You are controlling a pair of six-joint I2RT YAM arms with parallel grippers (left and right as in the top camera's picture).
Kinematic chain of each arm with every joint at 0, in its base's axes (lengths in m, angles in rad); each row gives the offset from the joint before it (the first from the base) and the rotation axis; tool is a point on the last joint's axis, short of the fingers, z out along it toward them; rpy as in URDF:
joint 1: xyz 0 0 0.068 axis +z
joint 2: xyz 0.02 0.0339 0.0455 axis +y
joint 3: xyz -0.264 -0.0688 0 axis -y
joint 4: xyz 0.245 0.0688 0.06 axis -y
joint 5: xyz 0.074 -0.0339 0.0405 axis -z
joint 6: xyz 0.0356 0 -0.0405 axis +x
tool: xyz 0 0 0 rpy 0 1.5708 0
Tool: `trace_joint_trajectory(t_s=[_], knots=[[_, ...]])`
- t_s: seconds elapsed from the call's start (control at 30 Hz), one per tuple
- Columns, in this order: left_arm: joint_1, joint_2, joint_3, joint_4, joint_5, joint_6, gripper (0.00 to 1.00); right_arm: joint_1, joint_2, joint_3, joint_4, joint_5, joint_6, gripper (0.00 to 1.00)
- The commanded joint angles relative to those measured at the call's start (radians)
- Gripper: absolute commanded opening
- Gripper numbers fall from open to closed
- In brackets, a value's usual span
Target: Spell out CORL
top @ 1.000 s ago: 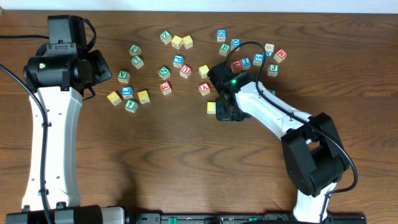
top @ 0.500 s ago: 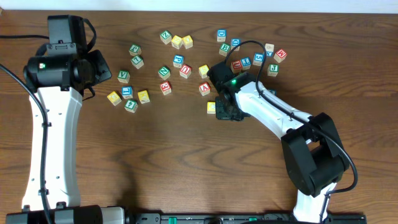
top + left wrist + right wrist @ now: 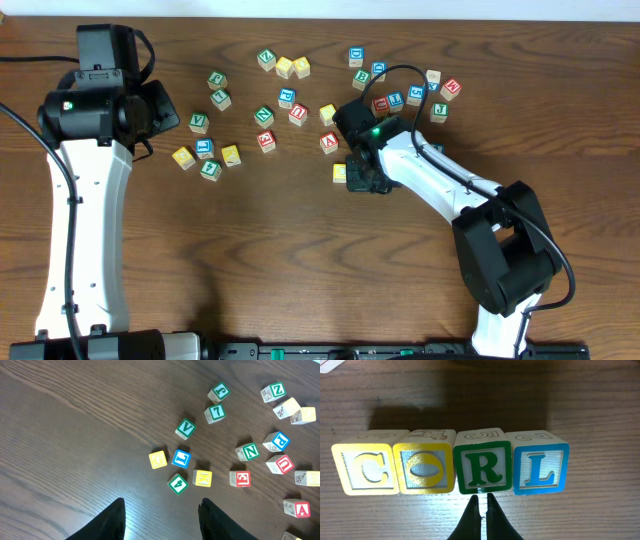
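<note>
In the right wrist view four cubes stand in a touching row on the wood, reading C, O, R, L. C and O have yellow borders, R green, L blue. My right gripper is shut with nothing in it, its tips just in front of the R cube's lower edge. From overhead the right gripper covers most of the row; only the yellow end cube shows. My left gripper hangs open and empty over bare table, near the far left.
Loose letter cubes lie scattered behind the row: a red A, a green V, a group at left and a cluster at back right. The right arm's cable loops over that cluster.
</note>
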State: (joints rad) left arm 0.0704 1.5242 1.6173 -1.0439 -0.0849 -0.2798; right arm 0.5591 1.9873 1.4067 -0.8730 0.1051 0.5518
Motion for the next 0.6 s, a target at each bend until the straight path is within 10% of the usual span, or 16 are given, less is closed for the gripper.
trace_joint_trajectory(t_s=[0.0, 0.57], knots=[[0.001, 0.008, 0.002, -0.003, -0.005, 0.013, 0.47, -0.011, -0.059, -0.002, -0.004, -0.010, -0.008, 0.01], [0.001, 0.008, 0.002, -0.002, -0.005, 0.013, 0.47, -0.076, -0.146, -0.107, -0.053, -0.008, 0.010, 0.03]])
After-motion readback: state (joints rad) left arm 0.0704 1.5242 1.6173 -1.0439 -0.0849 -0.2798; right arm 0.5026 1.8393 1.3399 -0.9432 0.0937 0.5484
